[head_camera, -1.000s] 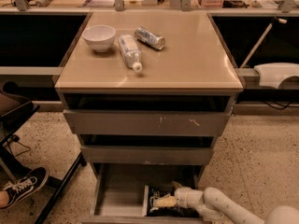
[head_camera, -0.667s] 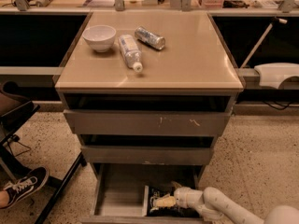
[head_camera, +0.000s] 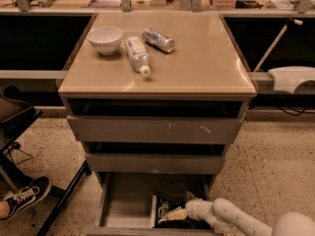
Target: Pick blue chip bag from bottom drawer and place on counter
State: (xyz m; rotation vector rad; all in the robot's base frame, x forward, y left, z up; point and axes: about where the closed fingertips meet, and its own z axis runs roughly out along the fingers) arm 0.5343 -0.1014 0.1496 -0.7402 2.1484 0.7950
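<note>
Navy foil, the blue chip bag lies at the right of the open bottom drawer, lower centre of the frame; the end effector reaches onto it from the lower right, its jaws wide open; the tan table above carries a bowl, bottle and can.

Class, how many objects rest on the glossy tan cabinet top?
3: white ceramic bowl back left, clear plastic bottle lying beside it, silver can rightmost. The gripper is down in the grey bottom drawer.

Nothing legible, even blue chip bag
</note>
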